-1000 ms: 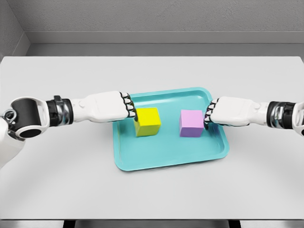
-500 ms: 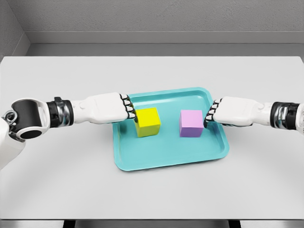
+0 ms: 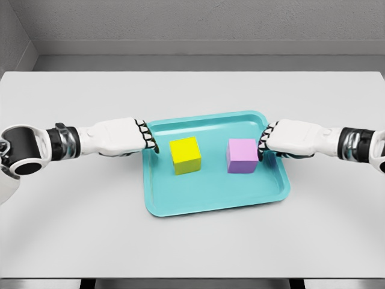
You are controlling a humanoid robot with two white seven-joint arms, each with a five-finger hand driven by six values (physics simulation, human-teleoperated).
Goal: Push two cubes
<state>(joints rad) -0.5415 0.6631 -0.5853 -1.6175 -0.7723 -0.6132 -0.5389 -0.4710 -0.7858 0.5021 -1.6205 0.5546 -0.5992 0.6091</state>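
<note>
A yellow cube (image 3: 185,155) and a purple cube (image 3: 242,156) sit side by side, a gap apart, in a teal tray (image 3: 213,191). My left hand (image 3: 148,139) is curled into a fist at the tray's left rim, a short way left of the yellow cube and clear of it. My right hand (image 3: 262,146), also a fist, has its knuckles against the purple cube's right face. Neither hand holds anything.
The tray lies mid-table on a white tabletop (image 3: 192,241). A grey wall runs behind the table's far edge.
My left hand has drawn back to the left, off the yellow cube, which stays put. The right hand shifted slightly and remains at the purple cube.
</note>
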